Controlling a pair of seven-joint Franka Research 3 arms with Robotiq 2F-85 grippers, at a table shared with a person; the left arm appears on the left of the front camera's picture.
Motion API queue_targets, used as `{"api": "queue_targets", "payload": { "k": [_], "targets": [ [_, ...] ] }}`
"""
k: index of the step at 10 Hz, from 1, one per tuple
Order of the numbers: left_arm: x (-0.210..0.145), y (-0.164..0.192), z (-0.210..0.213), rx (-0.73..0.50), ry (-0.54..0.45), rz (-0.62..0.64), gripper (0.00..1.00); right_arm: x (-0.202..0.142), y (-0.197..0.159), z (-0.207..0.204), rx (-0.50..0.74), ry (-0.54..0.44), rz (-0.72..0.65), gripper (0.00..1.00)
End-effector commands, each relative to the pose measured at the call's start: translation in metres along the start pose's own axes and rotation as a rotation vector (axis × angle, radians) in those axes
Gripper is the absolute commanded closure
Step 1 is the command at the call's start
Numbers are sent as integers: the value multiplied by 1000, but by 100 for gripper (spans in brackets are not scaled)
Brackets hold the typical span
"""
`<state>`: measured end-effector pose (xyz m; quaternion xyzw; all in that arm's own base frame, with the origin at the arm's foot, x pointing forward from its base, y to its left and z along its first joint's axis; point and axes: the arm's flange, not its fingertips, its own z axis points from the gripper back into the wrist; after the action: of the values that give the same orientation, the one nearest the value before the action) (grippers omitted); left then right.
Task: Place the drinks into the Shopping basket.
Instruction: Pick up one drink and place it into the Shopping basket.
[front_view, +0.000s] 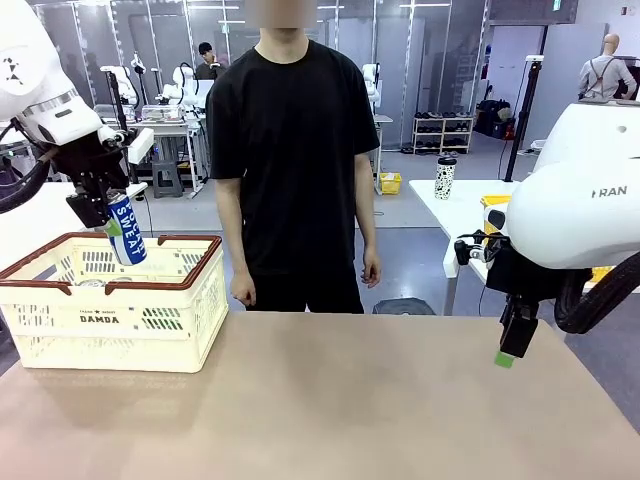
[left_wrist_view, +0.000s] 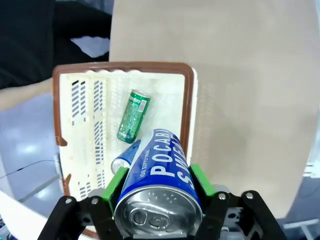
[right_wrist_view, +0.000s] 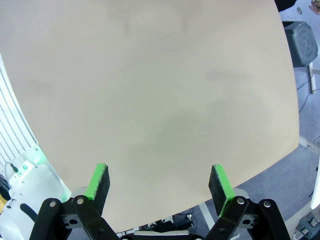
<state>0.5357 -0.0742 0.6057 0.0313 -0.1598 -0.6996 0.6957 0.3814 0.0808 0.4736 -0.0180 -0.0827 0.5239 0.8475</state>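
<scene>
The cream Shopping basket (front_view: 150, 320) with a brown rim stands at the table's left. Above its opening, my left gripper (front_view: 112, 222) is shut on a blue Pocari Sweat can (front_view: 126, 230). In the left wrist view that blue Pocari Sweat can (left_wrist_view: 162, 182) sits between the green pads (left_wrist_view: 199, 176) of my left gripper (left_wrist_view: 159, 187). Below it the Shopping basket (left_wrist_view: 85, 107) holds a green can (left_wrist_view: 133, 115) lying down and a second blue can (left_wrist_view: 126, 157), partly hidden. My right gripper (front_view: 512, 348) hangs open over the table's right edge; the right wrist view shows the right gripper (right_wrist_view: 159, 181) holding nothing above bare tabletop.
A person in black stands at the far side (front_view: 290, 150), hands down. A white side table (front_view: 470, 205) with a spotted tumbler (front_view: 445, 178) stands behind on the right. The tan tabletop (front_view: 350, 400) stretches between basket and right arm.
</scene>
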Motion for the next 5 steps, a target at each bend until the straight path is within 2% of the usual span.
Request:
{"api": "queue_targets", "payload": {
  "k": [1, 5],
  "targets": [
    [4, -3, 2, -6, 11, -9, 100, -1, 0, 1, -4, 10, -2, 0],
    [4, -3, 2, -6, 11, -9, 100, -1, 0, 1, -4, 10, -2, 0]
  ]
}}
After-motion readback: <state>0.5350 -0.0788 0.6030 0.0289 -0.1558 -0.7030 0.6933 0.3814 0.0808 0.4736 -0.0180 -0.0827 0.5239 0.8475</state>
